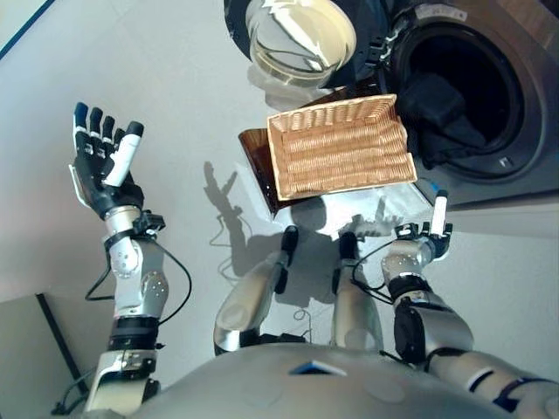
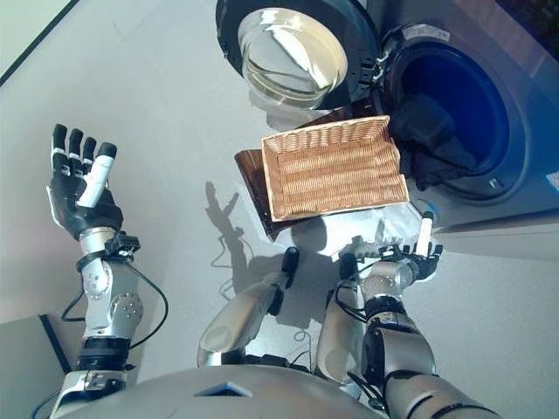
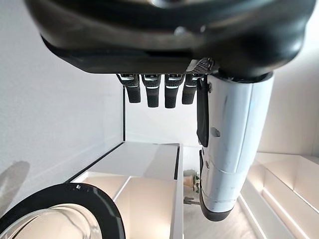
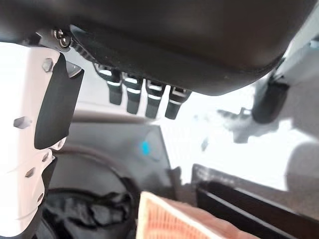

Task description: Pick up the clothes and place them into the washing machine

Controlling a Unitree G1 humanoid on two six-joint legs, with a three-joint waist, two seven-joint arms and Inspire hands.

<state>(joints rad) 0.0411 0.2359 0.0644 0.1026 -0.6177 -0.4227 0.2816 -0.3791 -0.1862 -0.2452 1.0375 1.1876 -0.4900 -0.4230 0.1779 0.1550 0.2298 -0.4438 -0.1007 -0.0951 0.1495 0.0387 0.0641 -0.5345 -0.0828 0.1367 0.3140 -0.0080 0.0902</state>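
Your left hand (image 1: 103, 166) sits raised at the left of the frame, palm facing inward, fingers straight and spread wide, its white-covered thumb apart from them; it holds nothing. Your right hand (image 1: 425, 234) shows at the lower right, just below the machine's front, fingers extended and relaxed with the white thumb pointing up, also empty; its wrist view confirms the fingers straight with nothing between them and the thumb.

The dark bundle of clothes (image 1: 441, 122) lies in the round drum opening of the grey front-loading washing machine (image 1: 515, 170) at the upper right, part of it draping over the lower lip of the opening. You can see the same dark cloth in the right wrist view (image 4: 94, 214).

The machine's round glass door with a black rim (image 1: 301, 39) stands swung open at the top centre. Below it, the rectangular woven wicker basket (image 1: 341, 148) rests on a dark brown stand (image 1: 258, 161) just beside the opening, and it looks empty.
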